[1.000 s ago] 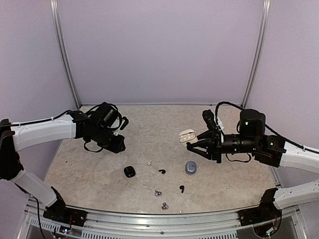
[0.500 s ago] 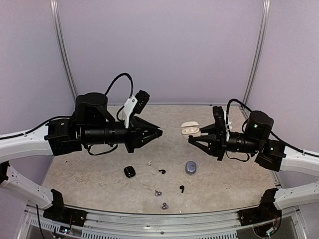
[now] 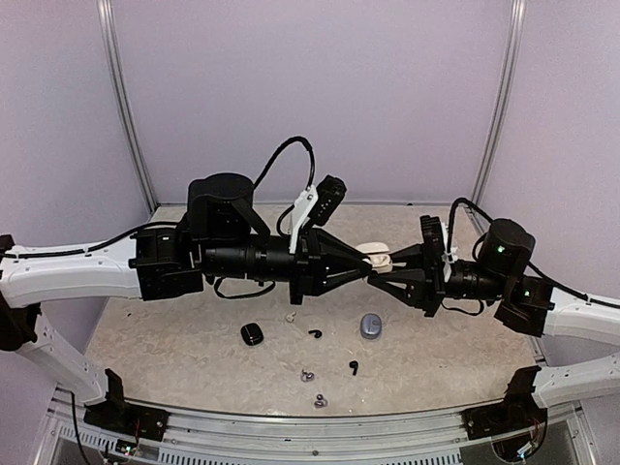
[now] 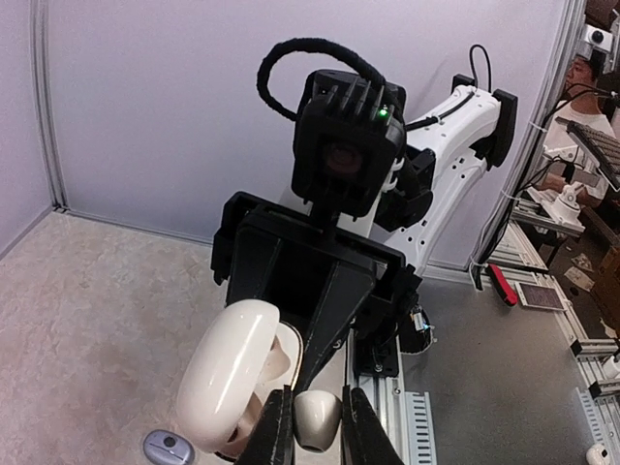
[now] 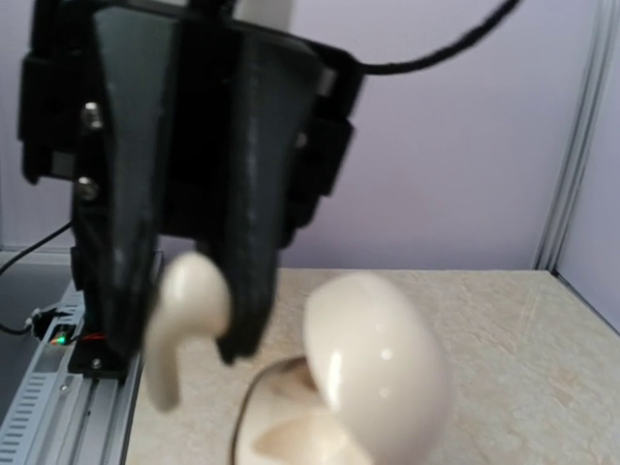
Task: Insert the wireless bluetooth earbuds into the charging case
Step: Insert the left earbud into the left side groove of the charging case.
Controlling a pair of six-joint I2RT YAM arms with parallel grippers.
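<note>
Left wrist: left gripper (image 4: 317, 399) pinches glossy white earbud (image 4: 317, 422) beside white clamshell case (image 4: 231, 373) clamped by right gripper (image 3: 383, 272). Inserting; nxt needs fine alignment.

Cream charging case (image 4: 228, 373) and earbud (image 4: 317, 418), black fingers (image 4: 277, 432), beige marbled table (image 3: 194, 339).

The left gripper (image 4: 318, 431) pinched a white earbud (image 4: 317, 415) between its two dark fingers, just beside the open white charging case (image 4: 231, 373) — lid tilted up — which the right gripper (image 4: 281, 360) clasped from behind. A rounded silvery-grey item (image 4: 167, 448) lay on the marbled table (image 4: 87, 320) below.
</note>
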